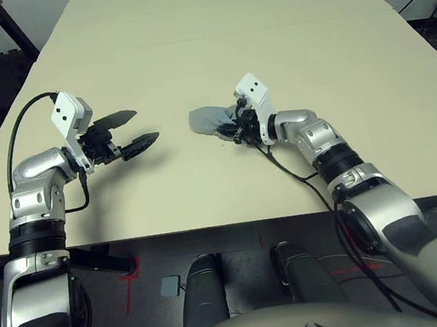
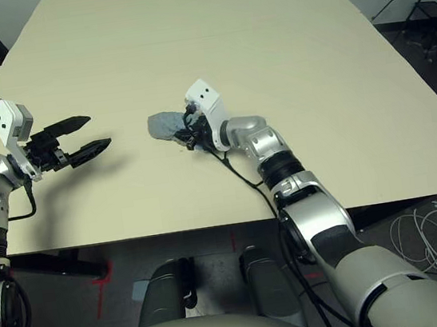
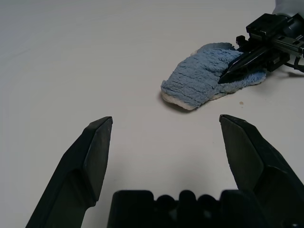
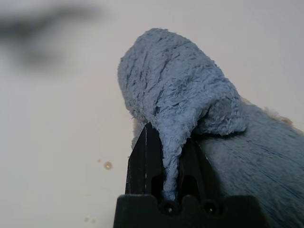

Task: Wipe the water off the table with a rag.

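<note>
Right hand [image 4: 167,156] pinches rag [image 1: 211,121] on surface [image 1: 211,43]; droplet [image 4: 108,165] just beside it. Left hand [image 1: 135,131] spread, farther off.

Left fingers [image 1: 135,130] apart, right fingers [image 4: 142,156] closed

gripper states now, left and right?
Left gripper: open, empty, above the table.
Right gripper: shut on a fold of the rag.
</note>
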